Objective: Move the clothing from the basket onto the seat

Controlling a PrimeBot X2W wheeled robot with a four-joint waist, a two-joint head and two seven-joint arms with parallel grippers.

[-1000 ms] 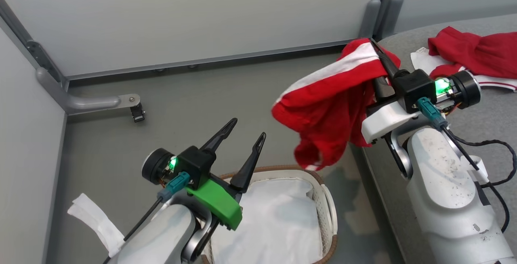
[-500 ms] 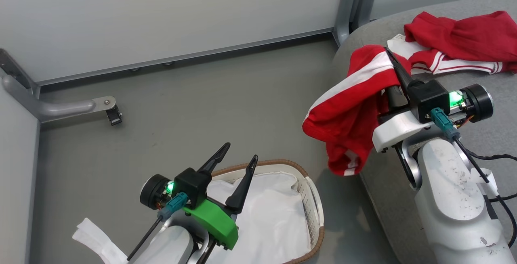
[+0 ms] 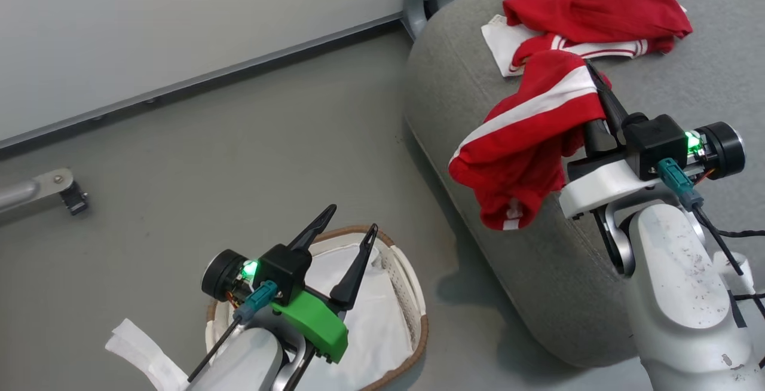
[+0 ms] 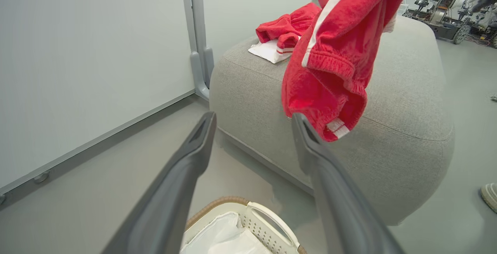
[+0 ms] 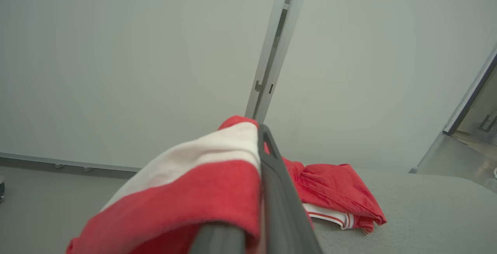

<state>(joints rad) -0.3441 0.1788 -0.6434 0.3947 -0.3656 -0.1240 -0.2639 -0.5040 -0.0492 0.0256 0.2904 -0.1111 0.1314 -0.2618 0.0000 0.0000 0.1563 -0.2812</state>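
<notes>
- The basket sat on the floor, a white sheet inside it.
- The left gripper hung above it, fingers spread wide and empty.
- The right gripper pinched a red garment in its fingers over the seat edge.
- More red clothes lay farther back on the seat.

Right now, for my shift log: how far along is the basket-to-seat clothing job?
Done: a first red garment lies on the seat. In hand: the right end effector is shut on a second red garment, hanging at the seat's edge. Left: release it there. The basket shows white liner, partly hidden behind the open left end effector.
</notes>
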